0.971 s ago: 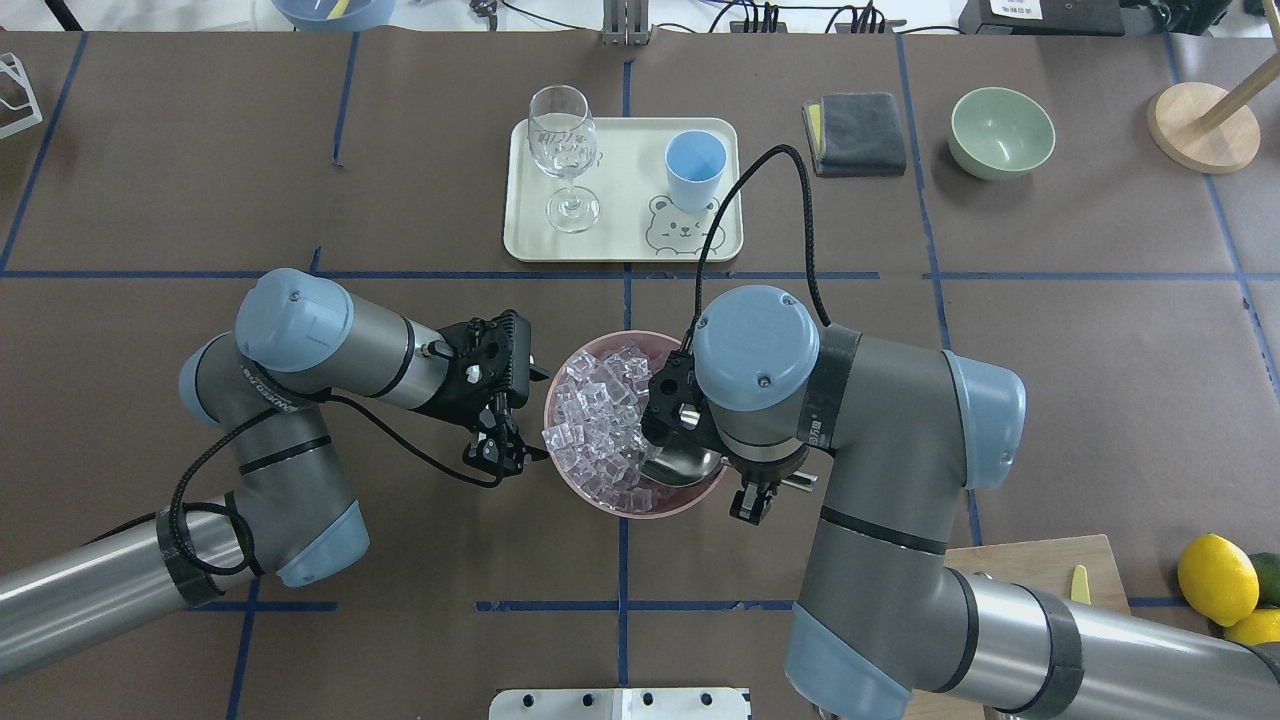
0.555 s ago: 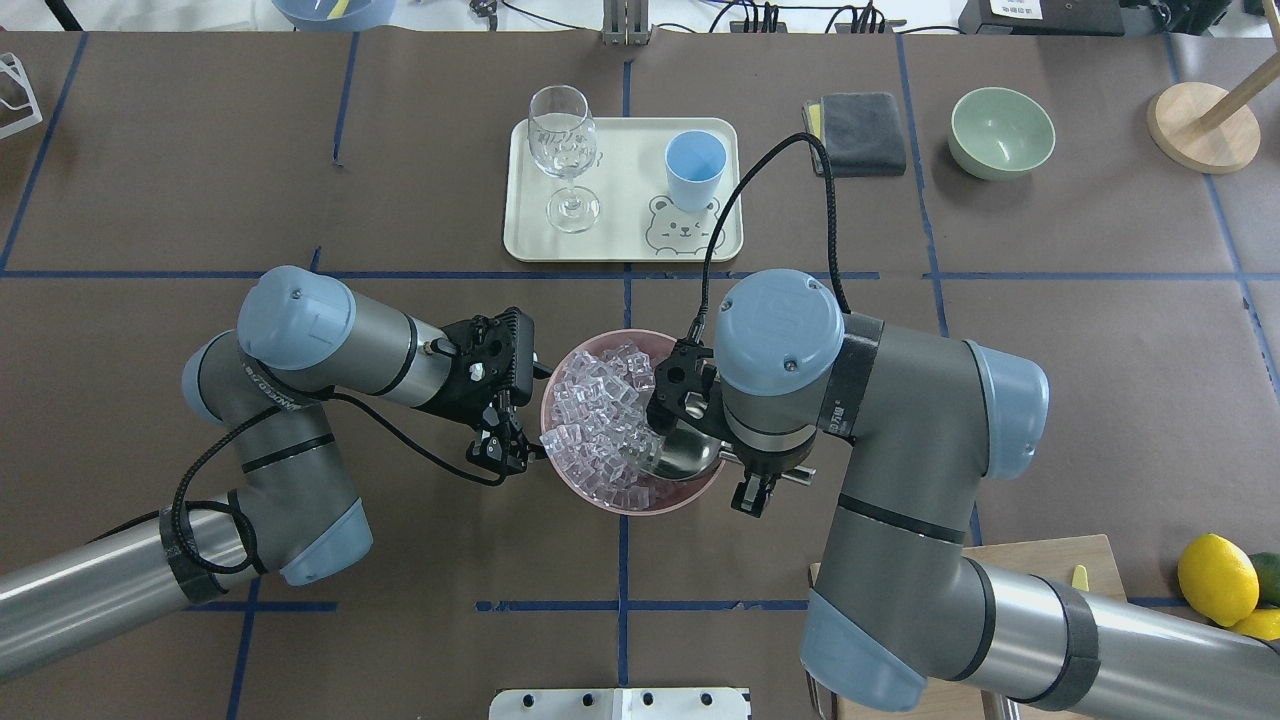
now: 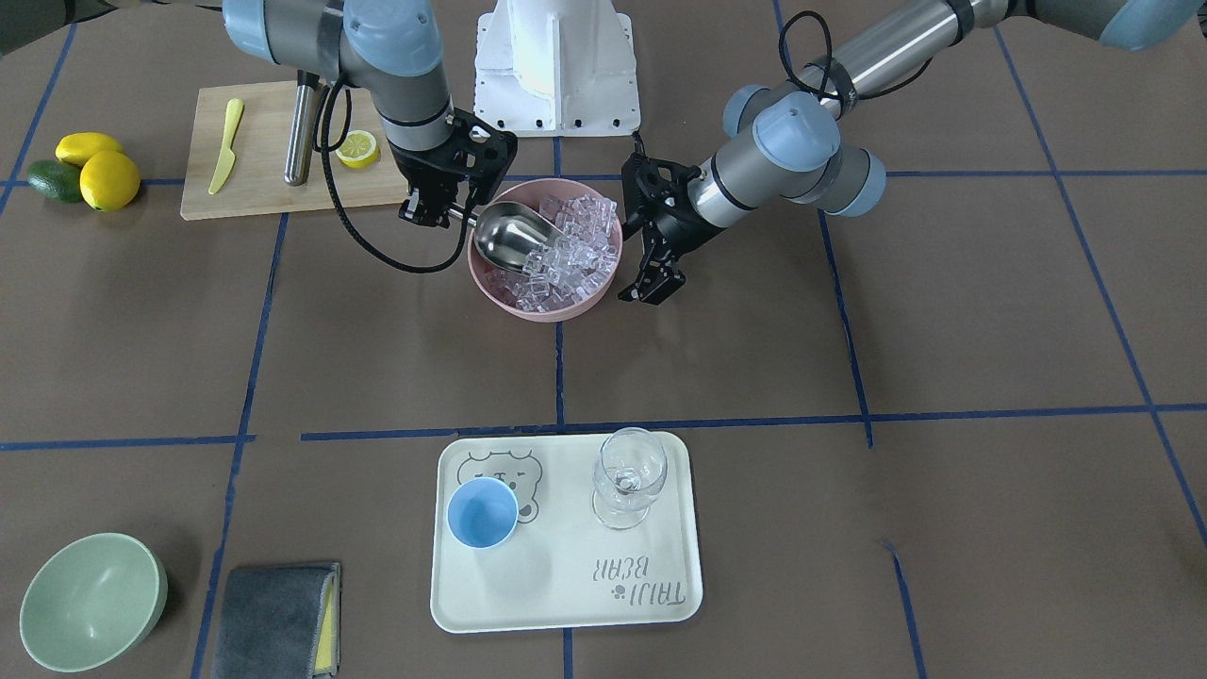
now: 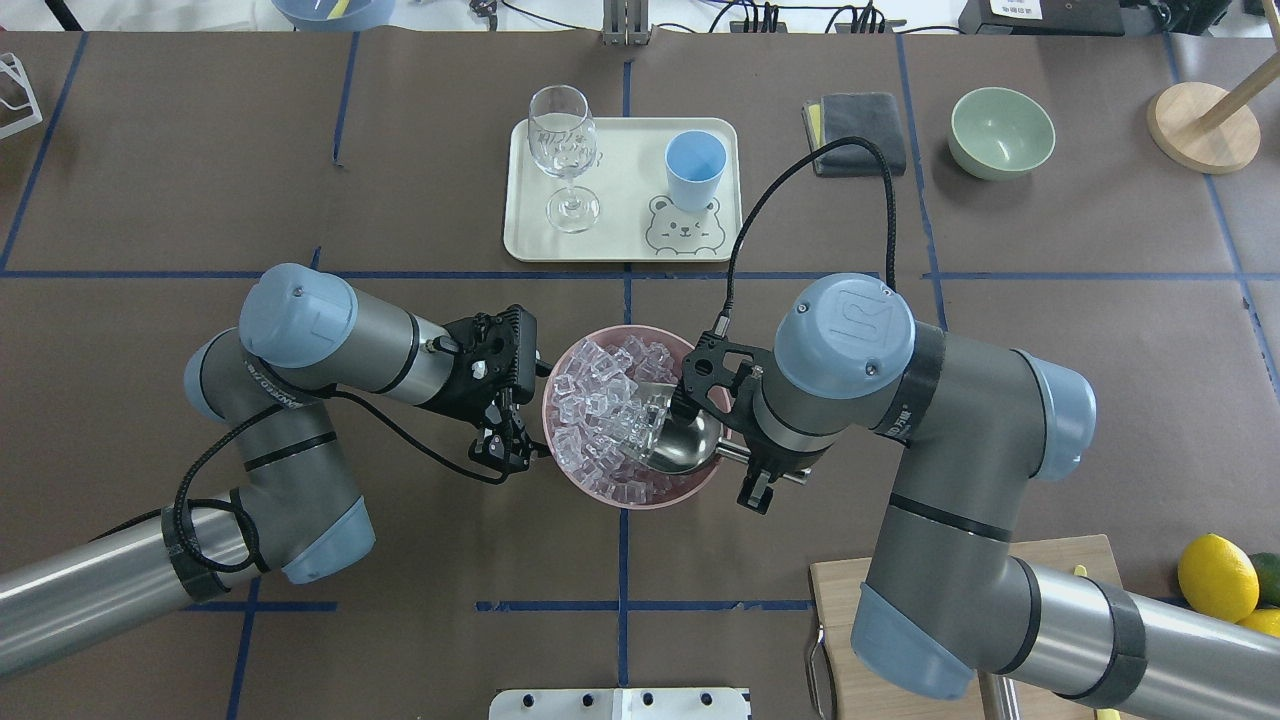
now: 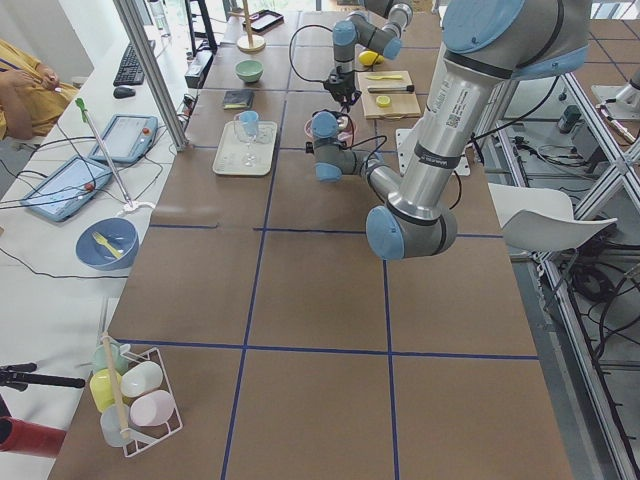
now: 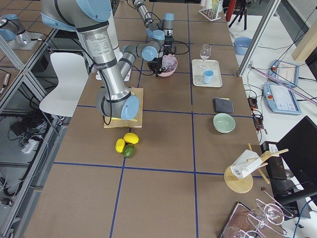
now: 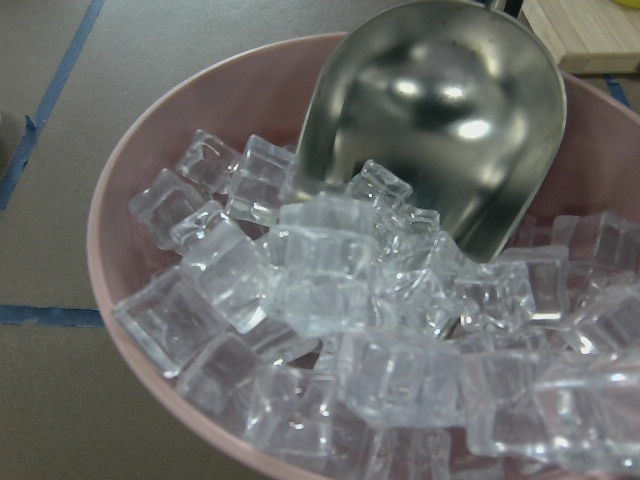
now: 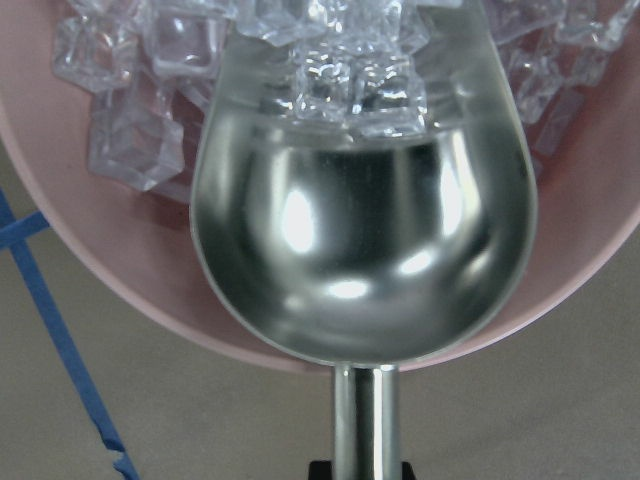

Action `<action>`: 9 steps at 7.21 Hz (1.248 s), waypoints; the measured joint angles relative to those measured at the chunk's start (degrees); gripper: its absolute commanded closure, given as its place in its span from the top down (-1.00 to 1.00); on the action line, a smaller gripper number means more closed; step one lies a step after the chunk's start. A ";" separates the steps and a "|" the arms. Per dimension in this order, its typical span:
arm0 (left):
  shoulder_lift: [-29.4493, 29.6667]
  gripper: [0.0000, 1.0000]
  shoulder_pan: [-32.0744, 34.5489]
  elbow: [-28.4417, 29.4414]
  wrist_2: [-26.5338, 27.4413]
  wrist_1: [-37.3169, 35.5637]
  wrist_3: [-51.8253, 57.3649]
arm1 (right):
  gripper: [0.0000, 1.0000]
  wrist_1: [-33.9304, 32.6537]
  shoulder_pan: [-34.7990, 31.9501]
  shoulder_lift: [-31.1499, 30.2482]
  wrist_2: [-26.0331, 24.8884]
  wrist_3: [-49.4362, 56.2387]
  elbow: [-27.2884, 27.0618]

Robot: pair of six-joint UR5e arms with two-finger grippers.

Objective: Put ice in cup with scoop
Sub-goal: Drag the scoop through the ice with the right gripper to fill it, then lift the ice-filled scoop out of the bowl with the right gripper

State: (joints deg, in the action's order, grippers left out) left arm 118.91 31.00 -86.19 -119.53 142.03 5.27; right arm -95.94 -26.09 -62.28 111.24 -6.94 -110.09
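Over on the left of the overhead view, the left hand point(image 4: 505, 450) hangs just beside the left rim of the pink bowl point(image 4: 600, 495), and whether its fingers are parted I can't tell from here. That bowl sits mid-frame on the desk point(image 4: 300, 150), heaped with the ice point(image 4: 590, 410), clear glossy cubes piled thick on its left side. Lying in the bowl's right half is the scoop point(image 4: 685, 445), its open mouth pointing up-left into the pile. Its long axis runs across the frame, and the thin rod handle goes out over the right rim, slightly down-right. The wrist view shows a few cubes sitting at the trough's mouth, with the rounded back of the trough bare and shiny. The right hand point(image 4: 760, 480) is clamped on that handle just outside the bowl, and its arm's blue joint cap carries a "UR" mark. Up top, from the left, a cream tray point(image 4: 620, 245) holds an upright wine glass point(image 4: 563, 140). On the same tray stands the cup point(image 4: 695, 165), light blue, mouth up, showing only its own blue floor, well apart from the bowl. A bear face point(image 4: 683, 225) is drawn below the cup, and the front view shows lettering on the tray that looks like "TAIJI BEAR". Further right lie a grey cloth point(image 4: 855, 130) and a pale green bowl point(image 4: 1001, 130).
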 measured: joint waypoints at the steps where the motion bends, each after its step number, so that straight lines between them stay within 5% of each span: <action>1: 0.01 1.00 0.04 0.00 0.00 0.01 0.00 | -1.00 3.75 -0.10 -1.64 0.32 -1.08 -0.27; 9: 0.00 1.00 0.12 -0.03 0.00 -0.02 0.02 | -1.00 16.20 -0.16 -8.10 0.86 -5.28 -2.73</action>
State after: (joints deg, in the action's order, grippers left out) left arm 118.91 31.11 -86.22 -119.53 142.01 5.29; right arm -79.74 -26.26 -70.37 112.10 -12.23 -112.81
